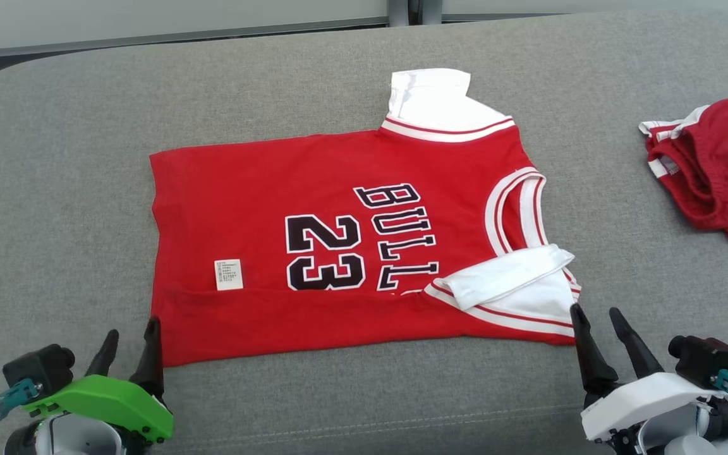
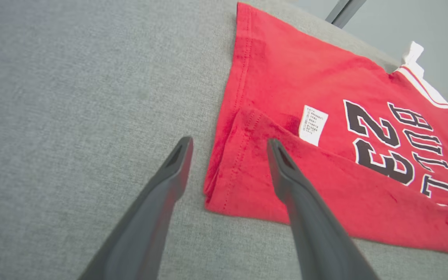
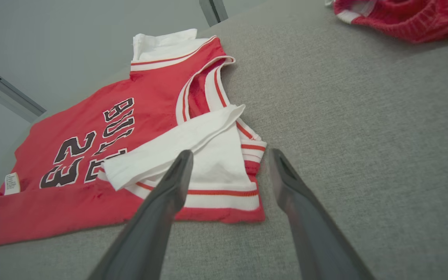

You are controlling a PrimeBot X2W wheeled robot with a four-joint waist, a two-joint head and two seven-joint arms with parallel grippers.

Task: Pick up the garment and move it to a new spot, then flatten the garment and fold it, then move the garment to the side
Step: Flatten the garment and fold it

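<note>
The garment [image 1: 313, 196] is a red jersey with white sleeves and black "BULLS 23" lettering, lying sideways on the grey cushion [image 1: 54, 189]. Its near long edge is folded up over itself in a strip. My left gripper [image 1: 131, 330] stands open at the jersey's near left corner, one finger beside the hem, nothing held. In the left wrist view the open fingers straddle that folded corner [image 2: 239, 182]. My right gripper [image 1: 596, 314] is open at the near right corner by the white sleeve [image 1: 515, 278]. The right wrist view has the sleeve [image 3: 208, 163] just beyond the spread fingertips.
A second red garment [image 1: 711, 167] with white trim lies bunched at the cushion's right edge, also in the right wrist view [image 3: 403, 15]. A pale wall and a grey post [image 1: 405, 9] lie beyond the cushion's far edge.
</note>
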